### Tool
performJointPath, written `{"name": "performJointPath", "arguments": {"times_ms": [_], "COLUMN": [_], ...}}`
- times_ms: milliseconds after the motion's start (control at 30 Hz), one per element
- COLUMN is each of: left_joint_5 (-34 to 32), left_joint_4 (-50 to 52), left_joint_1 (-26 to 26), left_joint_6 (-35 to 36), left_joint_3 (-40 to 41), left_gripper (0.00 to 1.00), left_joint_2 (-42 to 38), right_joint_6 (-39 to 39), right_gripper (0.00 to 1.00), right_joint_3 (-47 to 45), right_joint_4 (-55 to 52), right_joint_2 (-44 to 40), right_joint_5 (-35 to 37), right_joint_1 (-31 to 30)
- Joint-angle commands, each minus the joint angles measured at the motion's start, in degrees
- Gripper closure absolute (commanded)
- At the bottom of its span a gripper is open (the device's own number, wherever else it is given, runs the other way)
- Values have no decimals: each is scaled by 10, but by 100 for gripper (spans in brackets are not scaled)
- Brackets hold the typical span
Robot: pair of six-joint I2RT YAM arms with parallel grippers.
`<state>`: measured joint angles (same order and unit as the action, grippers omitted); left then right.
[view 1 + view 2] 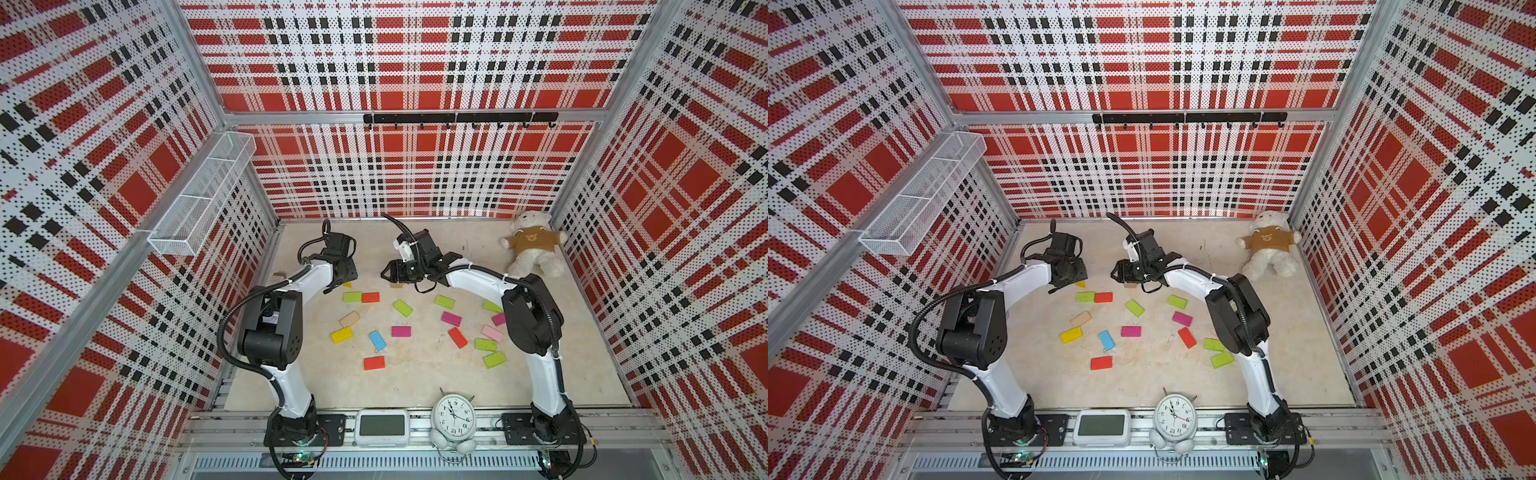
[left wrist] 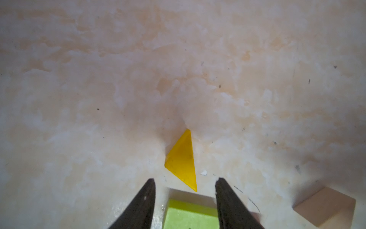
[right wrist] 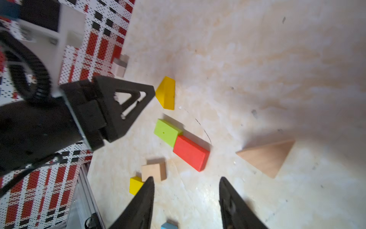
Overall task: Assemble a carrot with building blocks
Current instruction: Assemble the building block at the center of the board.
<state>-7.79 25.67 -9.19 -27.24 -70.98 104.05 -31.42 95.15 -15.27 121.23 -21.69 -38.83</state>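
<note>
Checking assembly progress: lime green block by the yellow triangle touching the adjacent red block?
Touching. Right wrist view: lime green block butts against red block, no gap.

rectangular blocks (image 1: 352, 296) (image 1: 402, 308) (image 1: 444, 301) (image 1: 492, 306) (image 1: 485, 344) (image 1: 494, 359) (image 1: 370, 297) (image 1: 457, 337) (image 1: 374, 363) (image 1: 401, 331) (image 1: 451, 318) (image 1: 498, 319) (image 1: 493, 333) (image 1: 341, 335) (image 1: 377, 340) (image 1: 349, 319) 16 | triangular blocks (image 1: 347, 285) (image 3: 267, 156) 2 | clocks (image 1: 382, 427) (image 1: 453, 417) 2 | teddy bear (image 1: 534, 249) 1 | wire basket (image 1: 199, 199) 1 | hook rail (image 1: 460, 118) 1

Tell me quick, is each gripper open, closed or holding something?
Left gripper: open, fingers apart, holding nothing.
Right gripper: open, fingers apart, holding nothing.

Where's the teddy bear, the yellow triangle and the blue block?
teddy bear (image 1: 535, 243): in a top view, on its brown shirt.
yellow triangle (image 2: 183, 160): left wrist view, middle of its face.
blue block (image 1: 377, 340): in a top view, middle of its top.
</note>
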Motion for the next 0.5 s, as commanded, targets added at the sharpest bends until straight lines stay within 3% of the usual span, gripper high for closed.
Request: {"name": "performJointPath", "arguments": {"times_ms": [0,100,333,467], "left_joint_5": [24,50,72,71], "left_joint_4": [-17,-32,-37,-36], "left_joint_1": [32,52,63,62], "left_joint_6": [-27,-39,-47,-49], "left_joint_3": [-10,-13,-34,-37], "left_gripper": [54,61,65,66], "left_joint_2": [8,26,70,80], "right_joint_6": [3,1,-3,-17], "right_gripper": [51,58,76,78], "right_joint_3": [62,115,243,315], "right_joint_4": [17,10,-11,-17], "right_joint_2": [39,80,178,231], "right_joint_5": [-14,-22,-29,-35], "right_joint_1": [-8,-13,-22,-26]}}
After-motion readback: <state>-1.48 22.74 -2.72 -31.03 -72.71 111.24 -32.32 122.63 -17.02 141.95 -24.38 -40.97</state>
